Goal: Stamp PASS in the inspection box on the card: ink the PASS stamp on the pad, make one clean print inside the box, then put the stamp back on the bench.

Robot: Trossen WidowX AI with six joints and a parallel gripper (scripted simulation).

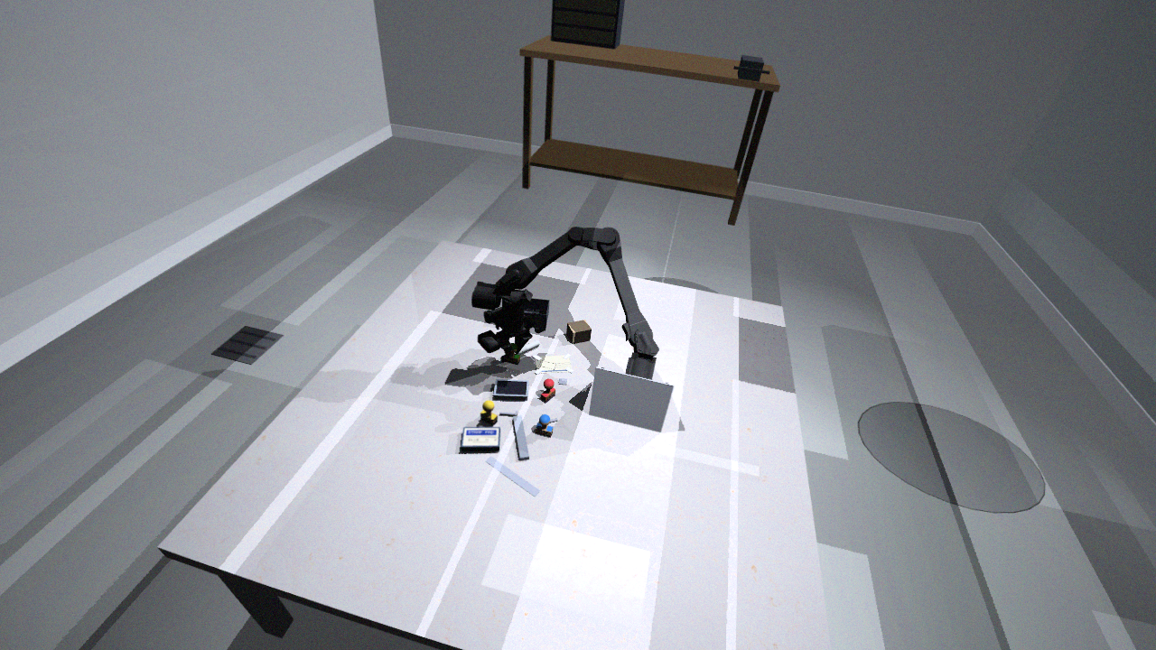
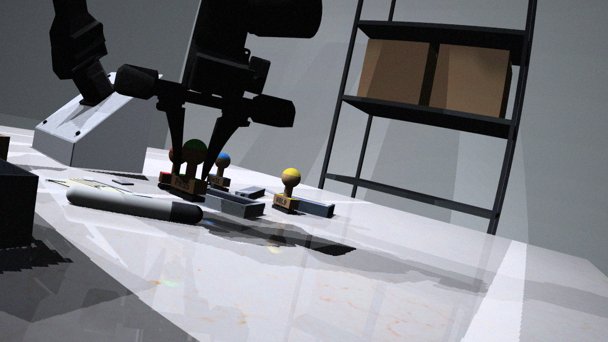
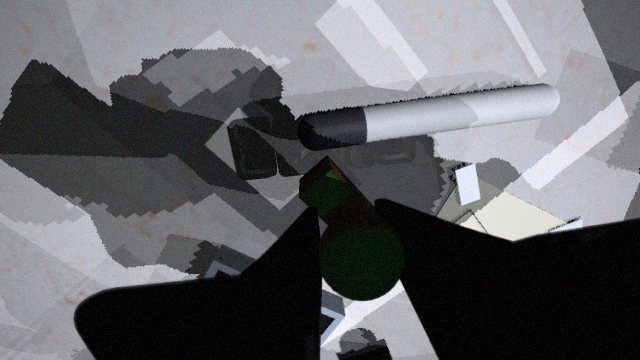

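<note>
So I've got my gripper (image 1: 512, 348) (image 2: 191, 176) (image 3: 346, 212) pinched on the PASS stamp (image 1: 511, 356) (image 2: 188, 183) (image 3: 362, 260), two matte black tapering fingers on either side of it. The stamp's a chunky wooden thing: round knob with a dark green cap, short neck, blocky base with PASS in dark letters, dark layer underneath. It's upright and low over the bench (image 1: 387, 477) (image 2: 382, 289) (image 3: 440, 45), can't tell if the bottom is touching anything. Bench top is pale and glossy, stone-looking with rusty flecks, and it throws back reflections.

Just beside the stamp there's a fat marker (image 2: 133, 205) (image 3: 430, 117), a smooth white cylinder with rounded ends and a dark cap. The ink pad (image 1: 510, 389) (image 2: 233, 204) is a shallow rectangular tray with a dark inside and grey rim. Three more knobbed stamps stand apart from mine: red (image 1: 548, 388), blue (image 1: 545, 424) (image 2: 222, 170) and yellow (image 1: 488, 411) (image 2: 289, 191), the last one reading HOLD. Near the marker are some flat cream papers (image 1: 554, 363) (image 3: 515, 217) with thin dark lines.
</note>
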